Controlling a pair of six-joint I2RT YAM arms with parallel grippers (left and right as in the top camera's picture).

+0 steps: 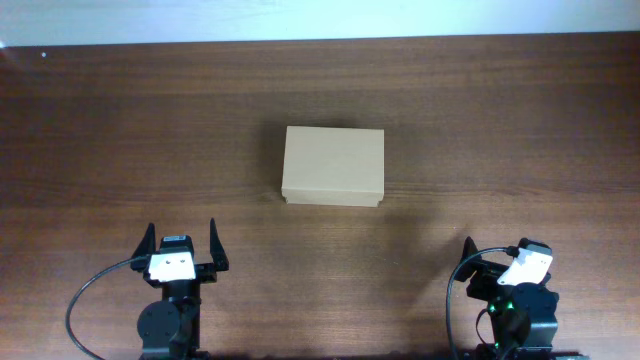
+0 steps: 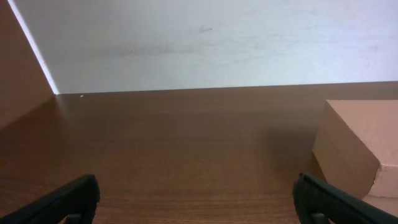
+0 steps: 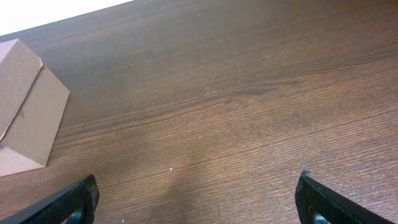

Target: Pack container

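The container (image 1: 333, 166) is a plain tan cardboard box, lid shut, standing at the middle of the brown wooden table. It shows at the right edge of the left wrist view (image 2: 359, 149) and at the left edge of the right wrist view (image 3: 28, 109). My left gripper (image 1: 181, 247) is open and empty near the front left, well short of the box; its fingers frame bare table (image 2: 196, 202). My right gripper (image 1: 497, 262) is open and empty at the front right, its fingers (image 3: 198, 202) wide apart over bare wood.
A white wall (image 2: 205, 43) borders the table's far edge. The brown wooden table (image 1: 120, 130) stretches wide on both sides of the box. Black cables loop by both arm bases at the front edge.
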